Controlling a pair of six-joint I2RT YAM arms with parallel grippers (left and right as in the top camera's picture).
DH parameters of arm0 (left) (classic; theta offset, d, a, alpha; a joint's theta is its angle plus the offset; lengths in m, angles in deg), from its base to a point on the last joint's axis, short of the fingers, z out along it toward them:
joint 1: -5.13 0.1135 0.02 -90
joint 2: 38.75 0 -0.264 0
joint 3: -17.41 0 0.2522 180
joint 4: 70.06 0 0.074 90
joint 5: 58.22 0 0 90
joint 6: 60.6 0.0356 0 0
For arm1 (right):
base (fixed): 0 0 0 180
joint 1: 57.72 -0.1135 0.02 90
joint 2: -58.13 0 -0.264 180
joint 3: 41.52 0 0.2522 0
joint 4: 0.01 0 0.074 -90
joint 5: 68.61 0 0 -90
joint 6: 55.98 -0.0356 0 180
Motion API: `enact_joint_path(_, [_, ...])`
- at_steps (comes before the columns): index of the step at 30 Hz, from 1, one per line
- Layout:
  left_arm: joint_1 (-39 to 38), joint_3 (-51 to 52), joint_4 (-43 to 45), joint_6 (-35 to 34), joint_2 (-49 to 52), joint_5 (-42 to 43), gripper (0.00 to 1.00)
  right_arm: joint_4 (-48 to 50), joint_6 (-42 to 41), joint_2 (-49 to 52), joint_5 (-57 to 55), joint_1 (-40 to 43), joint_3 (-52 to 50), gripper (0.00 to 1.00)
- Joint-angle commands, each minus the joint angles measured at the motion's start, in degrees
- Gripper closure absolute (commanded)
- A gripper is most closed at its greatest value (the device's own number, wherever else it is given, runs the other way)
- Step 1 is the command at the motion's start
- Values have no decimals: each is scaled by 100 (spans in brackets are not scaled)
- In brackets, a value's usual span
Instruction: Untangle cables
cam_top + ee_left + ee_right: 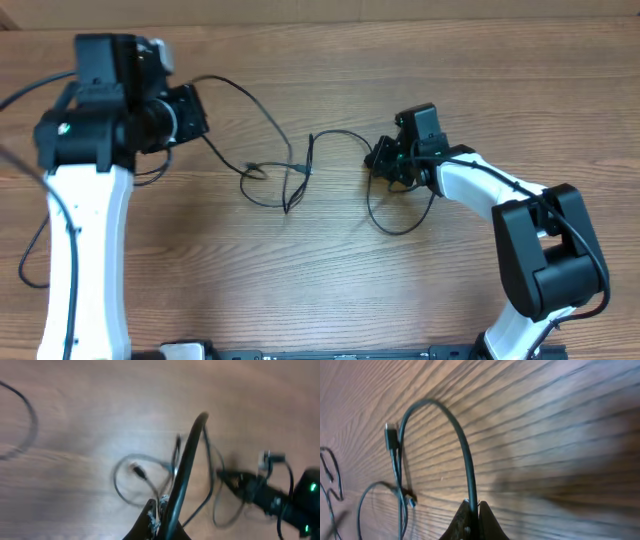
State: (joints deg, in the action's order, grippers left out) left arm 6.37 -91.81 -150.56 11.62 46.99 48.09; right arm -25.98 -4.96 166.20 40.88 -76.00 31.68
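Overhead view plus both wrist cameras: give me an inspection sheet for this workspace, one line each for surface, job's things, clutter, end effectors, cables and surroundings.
Surface: wooden table, bare wood, no spills seen.
Job's things: thin black cables lying tangled in loops mid-table.
Clutter: nothing seen.
End effectors: left end effector shut on a strand of the cables; right end effector shut on another stretch of them.
Cables: thicker arm wires loop loosely off the robot.
Surroundings: nothing seen beyond the table.
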Motion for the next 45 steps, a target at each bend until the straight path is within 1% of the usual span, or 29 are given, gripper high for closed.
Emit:
enact_joint_path(1, [24, 175, -212, 461, 396, 570, 96, 44, 39, 39, -96, -164, -20, 96])
enact_joint_path(7, [24, 184, -649, 474, 940, -120, 96, 302, 42, 39, -94, -201, -7, 96])
enact_joint_path(10, [24, 184, -815, 577, 1191, -160, 96, 4, 205, 39, 72, -103, 302, 96])
enact_joint_path(13, [13, 190, -986, 669, 1368, -142, 96, -463, 542, 39, 116, -31, 723, 96])
enact_joint_path(16, [-55, 229, -1126, 723, 1528, -144, 96, -581, 966, 39, 116, 20, 1010, 96])
enact_joint_path(21, [-289, 505, -1099, 780, 1722, -131, 96, -46, 1384, 39, 125, 68, 1064, 96])
enact_joint_path(24, [-490, 697, -1056, 1034, 1805, -133, 96, 177, 1384, 42, 380, 61, 1064, 96])
enact_joint_path(29, [-702, 885, -817, 1054, 1808, -146, 96, 339, 1384, 247, 588, -160, 1064, 96])
enact_joint_path(32, [-737, 885, -774, 1051, 1808, -151, 96, 507, 1700, 509, 595, -417, 1064, 96])
enact_joint_path(35, [-737, 885, -776, 1051, 1808, -170, 96, 697, 1965, 544, 599, -492, 1067, 96])
enact_joint_path(38, [-730, 885, -774, 1049, 1808, -192, 95, 835, 1985, 424, 986, -420, 1073, 96])
enact_joint_path(45, [-730, 885, -730, 1003, 1808, -192, 96, 697, 2002, 74, 2299, 35, 1073, 96])
